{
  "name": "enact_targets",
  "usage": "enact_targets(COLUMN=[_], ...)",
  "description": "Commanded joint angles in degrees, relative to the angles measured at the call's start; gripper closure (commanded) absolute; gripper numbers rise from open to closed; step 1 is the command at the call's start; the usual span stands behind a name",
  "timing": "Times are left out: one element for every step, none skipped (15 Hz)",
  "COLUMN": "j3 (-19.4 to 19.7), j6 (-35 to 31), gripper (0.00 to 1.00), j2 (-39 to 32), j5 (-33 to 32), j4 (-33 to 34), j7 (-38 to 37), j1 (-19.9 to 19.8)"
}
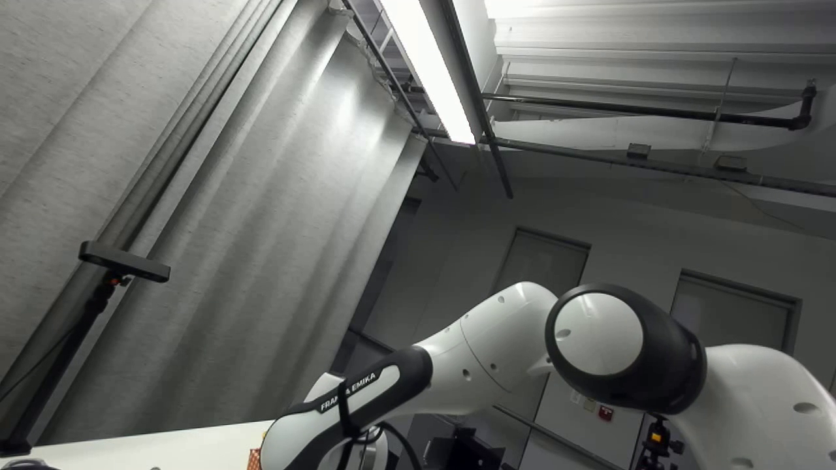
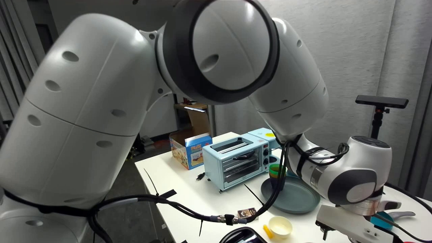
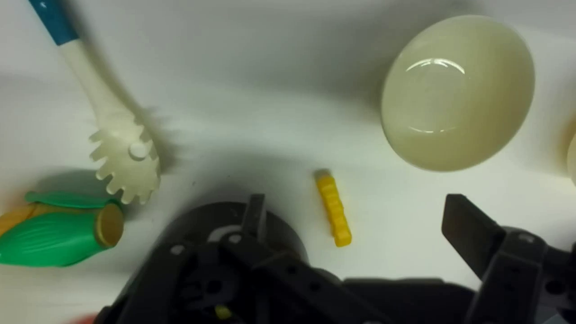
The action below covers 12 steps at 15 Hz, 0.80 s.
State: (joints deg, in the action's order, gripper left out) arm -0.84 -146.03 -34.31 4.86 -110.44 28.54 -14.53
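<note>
My gripper (image 3: 360,220) is open, with its two black fingers wide apart in the wrist view and nothing held between them. A ridged yellow stick (image 3: 334,210) lies on the white table, seen between the fingers and nearer the left one. A cream bowl (image 3: 459,94) stands above and to the right of the stick. Both bowl (image 2: 280,226) and stick (image 2: 267,232) also show in an exterior view. A dark round object (image 3: 288,234) is partly hidden behind the left finger. A cream slotted server with a blue handle (image 3: 126,153) and a green-and-yellow corn-like toy (image 3: 54,238) lie at left.
In an exterior view, a light blue toaster oven (image 2: 236,162), a grey plate (image 2: 300,199), stacked coloured cups (image 2: 275,170) and a printed cardboard box (image 2: 192,152) stand on the table. A small brown item (image 2: 247,213) and a teal container (image 2: 381,220) are nearby. Cables (image 2: 189,211) hang from the arm.
</note>
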Motion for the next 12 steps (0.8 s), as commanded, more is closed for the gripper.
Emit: enact_targets(j3=[-1.58, -1.73, -1.82, -1.84, -1.84, -1.87, -1.84, -1.61, -1.49, -1.26, -0.92, -0.65], j6=[3.25, 3.57, 4.04, 4.64, 5.49, 6.16, 6.28, 6.06, 5.52, 4.95, 4.20, 3.60], gripper=[0.00, 0.00, 0.00, 0.00, 0.00, 0.00, 0.00, 0.00, 0.00, 0.00, 0.00, 0.00], j2=[-3.46, -4.09, -4.61, -5.13, -5.31, -5.34, -5.39, -5.31, -4.89, -4.55, -3.96, -3.50], j5=[-1.20, -1.38, -1.57, -1.77, -1.86, -1.87, -1.86, -2.19, -2.52, -3.07, -3.91, -4.76], j4=[4.61, 5.16, 5.64, 6.19, 6.44, 6.60, 6.68, 6.66, 6.19, 5.77, 5.08, 4.60], j7=[1.95, 2.24, 2.41, 2.54, 2.62, 2.80, 2.95, 2.94, 2.99, 2.91, 2.58, 2.25], j1=[-1.31, -1.38, -1.39, -1.36, -1.33, -1.33, -1.28, -1.02, -0.77, -0.49, -0.08, 0.21])
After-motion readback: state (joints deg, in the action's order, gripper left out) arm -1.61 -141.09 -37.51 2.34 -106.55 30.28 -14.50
